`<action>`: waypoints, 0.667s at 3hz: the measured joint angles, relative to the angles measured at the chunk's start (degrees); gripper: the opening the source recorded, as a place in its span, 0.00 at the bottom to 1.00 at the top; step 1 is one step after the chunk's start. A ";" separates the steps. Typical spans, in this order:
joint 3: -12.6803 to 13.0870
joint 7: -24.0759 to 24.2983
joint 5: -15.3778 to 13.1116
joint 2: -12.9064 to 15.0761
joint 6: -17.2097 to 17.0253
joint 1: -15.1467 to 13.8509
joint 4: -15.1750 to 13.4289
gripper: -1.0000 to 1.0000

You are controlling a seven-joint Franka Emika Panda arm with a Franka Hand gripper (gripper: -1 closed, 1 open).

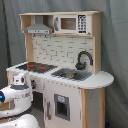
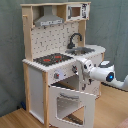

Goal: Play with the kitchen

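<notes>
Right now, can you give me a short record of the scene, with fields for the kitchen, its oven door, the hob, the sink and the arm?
kitchen: white and light wood, upright on a wood floor
oven door: swung open, seen in the second exterior view
hob: black with red rings, nothing on it
sink: grey, black faucet behind it
arm: white, at the kitchen front beside the knobs
hand: in view, state unclear
</notes>
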 joint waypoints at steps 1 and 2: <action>-0.01 0.15 0.01 0.00 0.00 0.02 0.02 1.00; 1.66 -3.42 0.56 -0.31 -2.73 4.39 0.89 1.00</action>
